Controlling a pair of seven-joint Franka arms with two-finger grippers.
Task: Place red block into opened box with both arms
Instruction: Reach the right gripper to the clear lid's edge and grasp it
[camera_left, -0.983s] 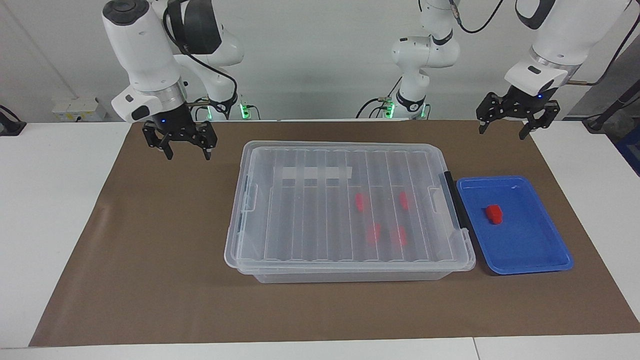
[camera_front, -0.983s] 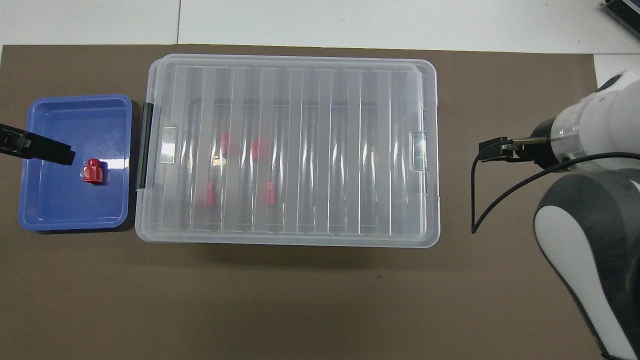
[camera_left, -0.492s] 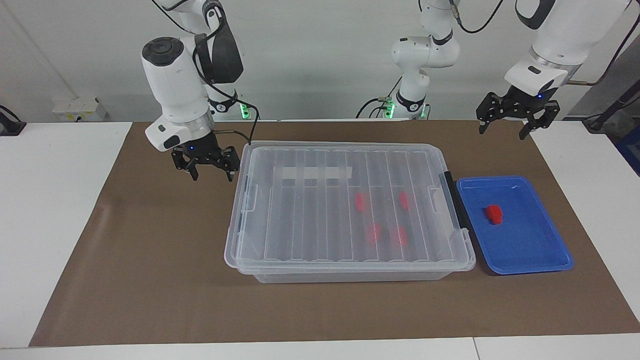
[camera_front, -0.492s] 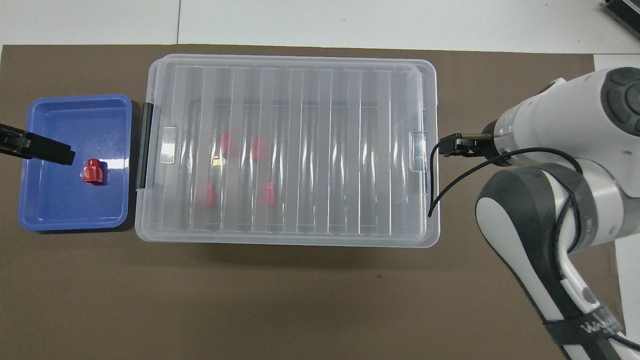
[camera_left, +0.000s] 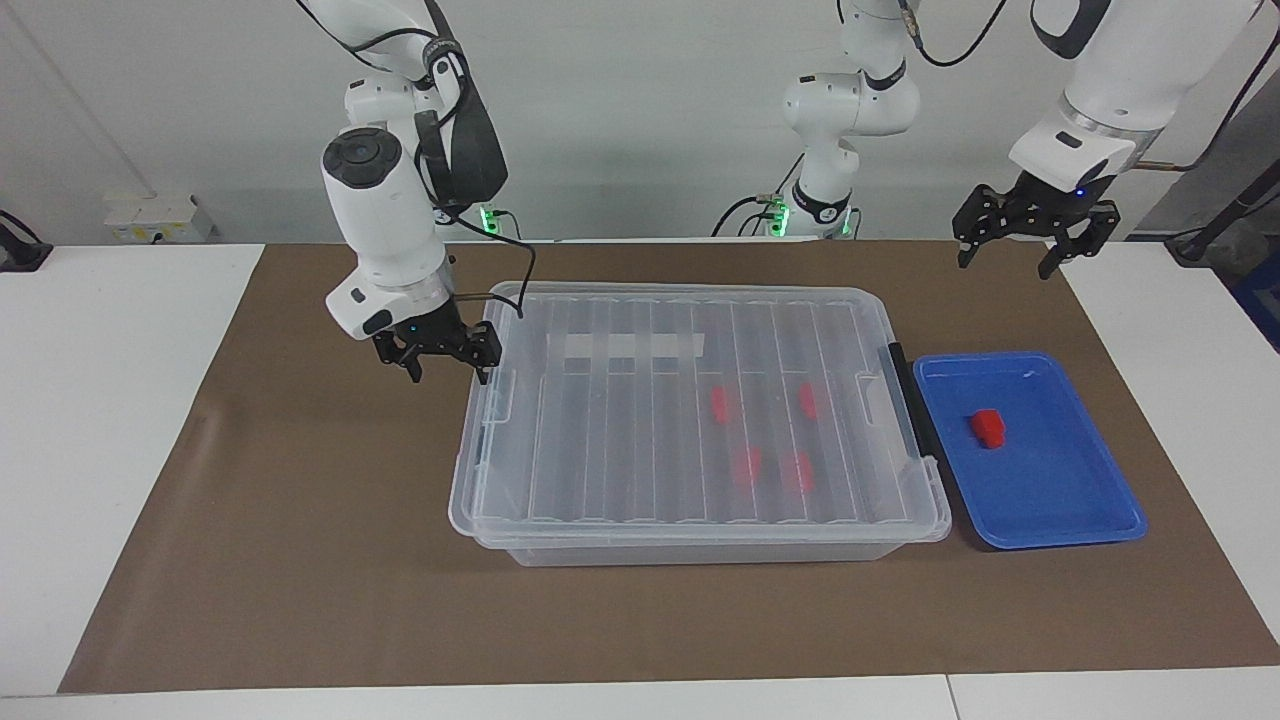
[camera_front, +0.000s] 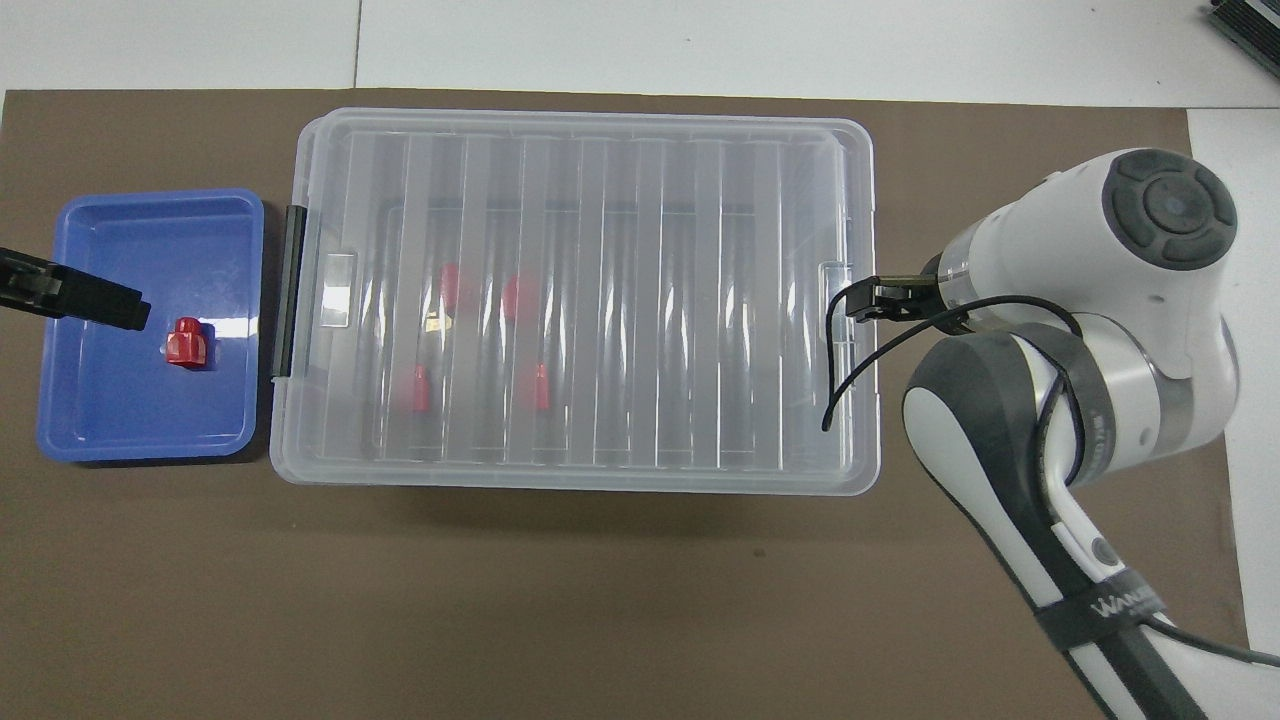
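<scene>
One red block (camera_left: 988, 427) (camera_front: 186, 342) lies in the blue tray (camera_left: 1060, 500). The box (camera_left: 700, 551) (camera_front: 575, 478) stands mid-mat with its ribbed clear lid (camera_left: 620, 420) down on it. Several more red blocks (camera_left: 720, 402) show through the lid. My right gripper (camera_left: 450, 376) is open and low at the box's end toward the right arm's end, beside the lid's end tab. In the overhead view its wrist hides one of its fingers. My left gripper (camera_left: 1003, 267) (camera_front: 90, 297) hangs open in the air over the tray's edge, well above the block, and waits.
The blue tray (camera_front: 60, 420) sits against the box's black end latch (camera_left: 908, 400) at the left arm's end. A brown mat (camera_left: 300, 560) covers the table under everything. A black cable (camera_front: 850, 380) from the right wrist drapes over the lid's end.
The right arm has swung in and down from the mat's corner to the box's end. The left gripper, the box and the blocks have not moved.
</scene>
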